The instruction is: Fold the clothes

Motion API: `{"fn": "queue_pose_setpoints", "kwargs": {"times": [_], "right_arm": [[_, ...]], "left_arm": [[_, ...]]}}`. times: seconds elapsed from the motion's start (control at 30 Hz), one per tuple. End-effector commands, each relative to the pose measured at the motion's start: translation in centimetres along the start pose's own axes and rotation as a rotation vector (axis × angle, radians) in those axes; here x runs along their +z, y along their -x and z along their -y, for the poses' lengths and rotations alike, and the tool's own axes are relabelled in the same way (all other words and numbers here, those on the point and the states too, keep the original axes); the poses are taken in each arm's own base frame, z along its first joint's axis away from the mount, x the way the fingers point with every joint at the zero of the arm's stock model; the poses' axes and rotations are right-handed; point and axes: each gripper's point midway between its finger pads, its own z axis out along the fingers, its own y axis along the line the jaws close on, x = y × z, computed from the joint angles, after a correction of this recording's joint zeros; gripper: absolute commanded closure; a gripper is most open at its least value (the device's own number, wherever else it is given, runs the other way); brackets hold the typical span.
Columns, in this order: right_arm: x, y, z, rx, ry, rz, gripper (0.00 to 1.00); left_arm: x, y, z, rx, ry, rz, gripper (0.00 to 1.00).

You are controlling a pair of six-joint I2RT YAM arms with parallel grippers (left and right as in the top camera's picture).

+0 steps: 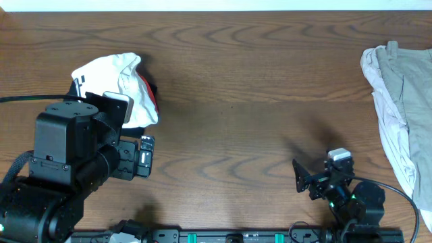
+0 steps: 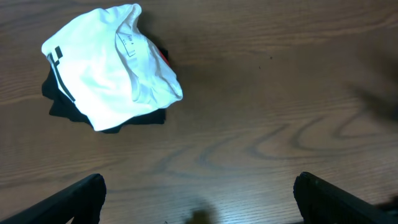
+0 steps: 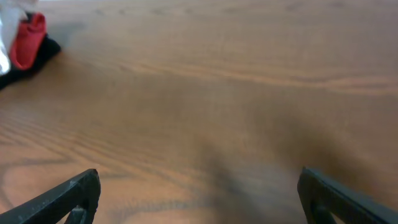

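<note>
Left gripper (image 2: pixel 199 196) and right gripper (image 3: pixel 199 190) stand wide open, empty; the crumpled white garment (image 2: pixel 106 68) appears light, limp, best pinched at a hem.

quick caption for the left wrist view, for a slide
Open left gripper over the wooden table, facing a crumpled white garment lying on dark cloth.
</note>
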Motion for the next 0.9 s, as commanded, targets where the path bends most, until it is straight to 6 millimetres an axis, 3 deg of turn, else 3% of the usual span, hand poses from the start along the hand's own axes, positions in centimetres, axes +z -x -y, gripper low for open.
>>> {"fn": "queue_pose_setpoints", "kwargs": {"times": [0.0, 0.67, 0.8, 0.87], "right_arm": [[0.0, 0.2, 0.0, -0.004, 0.001, 0.013, 0.01], [0.0, 0.2, 0.0, -0.003, 0.001, 0.011, 0.01], [0.0, 0.2, 0.1, -0.003, 0.001, 0.011, 0.01], [0.0, 0.2, 0.0, -0.003, 0.001, 0.011, 0.01]], "left_arm": [[-0.2, 0.1, -0.2, -0.011, 0.014, 0.007, 0.02], [-0.2, 0.1, -0.2, -0.011, 0.014, 0.007, 0.02], [-1.1, 0.1, -4.7, -0.008, 0.282, 0.022, 0.02], [-1.6, 0.0, -5.2, -0.011, 0.309, 0.036, 0.02]]}}
